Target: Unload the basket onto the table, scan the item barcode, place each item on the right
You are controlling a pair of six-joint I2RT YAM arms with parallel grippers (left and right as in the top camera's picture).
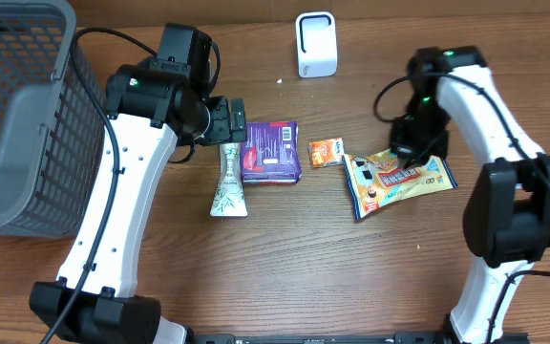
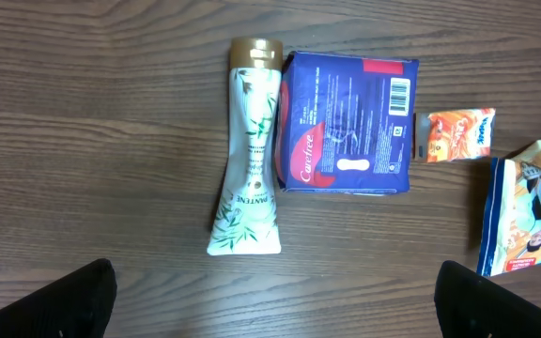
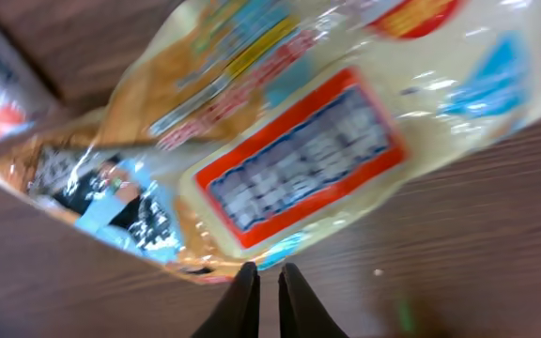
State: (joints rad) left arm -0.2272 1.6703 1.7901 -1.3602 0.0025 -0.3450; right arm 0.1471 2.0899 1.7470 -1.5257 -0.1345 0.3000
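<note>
A grey mesh basket [image 1: 22, 162] sits at the tabletop's [image 1: 304, 277] left edge. Just right of it, the left gripper [image 1: 234, 119] hangs over the far-middle area with its jaws spread wide and nothing between them. In the left wrist view its dark fingertips [image 2: 78, 300] show only at the bottom corners.

Below it a white Pantene tube [image 1: 229, 182] lies flat, with its gold cap toward the far edge. A purple Carefree pack [image 1: 271, 151] lies against the tube's right side, and the left wrist view shows a barcode [image 2: 399, 94] printed face up on the pack.

A white barcode scanner [image 1: 316, 44] stands near the far edge, well apart from the items. A small orange packet [image 1: 326, 152] lies just right of the pack.

Right of centre lies a yellow snack bag [image 1: 390, 183], its near end angled toward the front edge. The right gripper [image 1: 411, 153] is moving above the bag's far edge. In the right wrist view its fingers [image 3: 242, 305] are drawn almost together, their tips in the air above the blurred bag. No film is caught between them.
</note>
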